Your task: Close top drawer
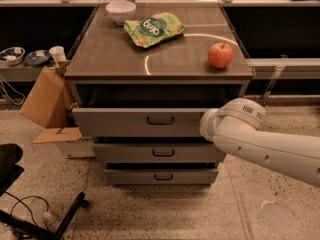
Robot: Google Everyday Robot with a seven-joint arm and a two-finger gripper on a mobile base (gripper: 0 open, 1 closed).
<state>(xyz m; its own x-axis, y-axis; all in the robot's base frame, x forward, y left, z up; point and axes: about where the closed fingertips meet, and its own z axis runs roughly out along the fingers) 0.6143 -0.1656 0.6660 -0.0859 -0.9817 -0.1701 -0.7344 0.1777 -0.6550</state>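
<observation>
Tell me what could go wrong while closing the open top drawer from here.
1. The gripper is at the right end of the wide grey metal top drawer, well away from its small black pull handle. An off-centre push may skew the drawer and jam it.
2. The red apple sits loose near the right edge of the grey cabinet top. A hard slam might roll it off.

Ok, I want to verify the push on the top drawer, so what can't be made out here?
Camera view, the only one:
- The hand: hidden behind the white arm, whose rounded end sits at the right end of the top drawer front; contact unseen.
- Inside of the top drawer: in dark shadow under the cabinet top; contents unreadable.
- Base of the white arm: cut off by the right edge.
</observation>
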